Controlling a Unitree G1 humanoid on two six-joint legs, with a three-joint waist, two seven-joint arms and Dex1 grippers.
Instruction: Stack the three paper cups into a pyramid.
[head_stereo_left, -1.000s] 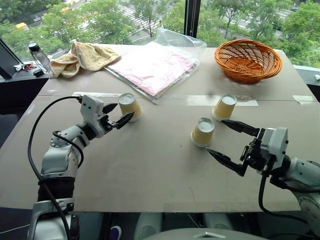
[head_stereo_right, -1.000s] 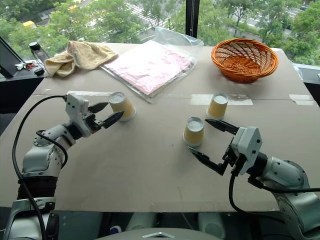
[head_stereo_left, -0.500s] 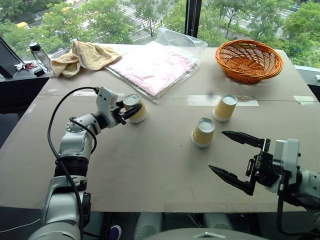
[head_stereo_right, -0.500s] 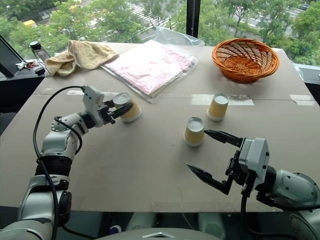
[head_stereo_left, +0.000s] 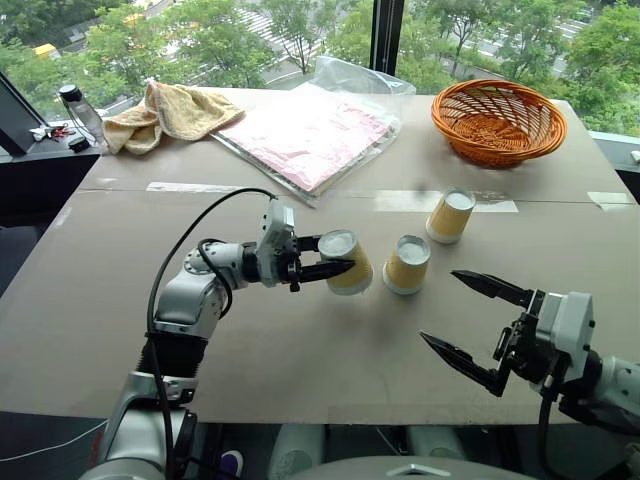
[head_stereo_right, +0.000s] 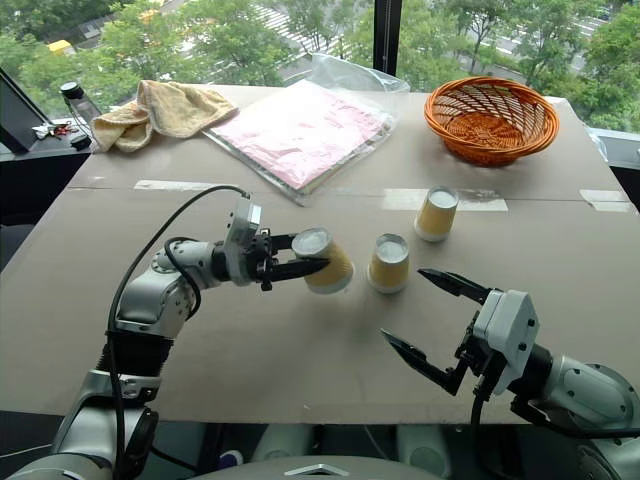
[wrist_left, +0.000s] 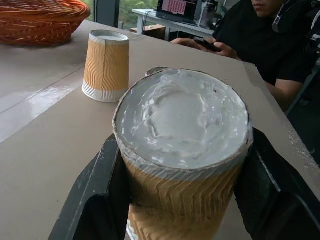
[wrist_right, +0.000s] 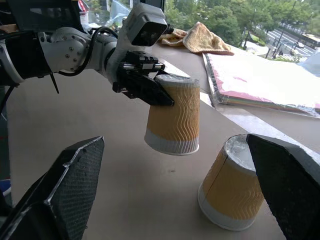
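Left gripper: the left gripper (head_stereo_left: 330, 265) is clamped on 1 of the 3 paper cups, the held cup (head_stereo_left: 345, 262), with 1 black finger on each side of its ribbed wall just under the white base.
Held cup: it is upside down, white base up, lifted clear of the table (head_stereo_left: 300, 350) as the right wrist view shows, and slightly tilted. It hangs just beside the middle cup, on that cup's left, not touching it.
Middle cup: the middle cup (head_stereo_left: 407, 264) stands upside down on the table near its centre, between the held cup and the far cup.
Far cup: the far cup (head_stereo_left: 450, 216) also stands upside down, behind and to the right of the middle cup, apart from it, beside a strip of clear tape (head_stereo_left: 400, 200) on the tabletop.
Right gripper: the right gripper (head_stereo_left: 468, 321) has its 2 fingers spread wide and holds nothing. It hovers near the table's front edge, in front of and to the right of the middle cup, well short of it.
Pyramid: no cup sits on another; all 3 are separate.
Back of table: an orange wicker basket (head_stereo_left: 498, 121) at the right, a clear bag of pink sheets (head_stereo_left: 305, 135) in the middle, a tan towel (head_stereo_left: 165, 115) and a bottle (head_stereo_left: 78, 112) at the left.
Person: a person in dark clothes (wrist_left: 260, 45) sits beyond the table's edge in the left wrist view.
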